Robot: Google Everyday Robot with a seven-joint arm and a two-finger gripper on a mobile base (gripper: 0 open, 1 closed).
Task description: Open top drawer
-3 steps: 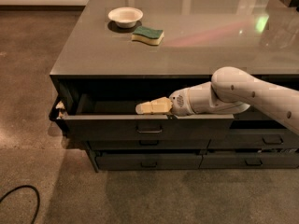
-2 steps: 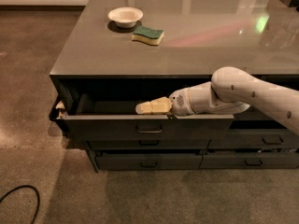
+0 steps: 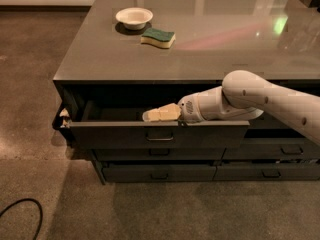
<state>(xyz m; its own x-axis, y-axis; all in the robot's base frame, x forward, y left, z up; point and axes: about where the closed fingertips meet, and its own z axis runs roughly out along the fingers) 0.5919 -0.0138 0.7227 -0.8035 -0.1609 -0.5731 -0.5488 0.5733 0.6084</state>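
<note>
The top drawer (image 3: 110, 134) is a wide dark-grey drawer with a small loop handle (image 3: 160, 135) at the centre of its front. It stands pulled out from under the counter, and its dim inside shows behind the front. My gripper (image 3: 152, 115), with pale fingers, reaches from the right over the drawer's front edge, just above the handle, and its tips lie inside the open drawer. The white arm (image 3: 260, 96) stretches in from the right edge of the view.
Two lower drawers (image 3: 155, 171) sit shut beneath, and a neighbouring stack (image 3: 280, 151) lies to the right. A white bowl (image 3: 134, 18) and a green-and-yellow sponge (image 3: 158, 37) lie on the countertop (image 3: 210, 49). A black cable (image 3: 20, 216) curls on the floor at lower left.
</note>
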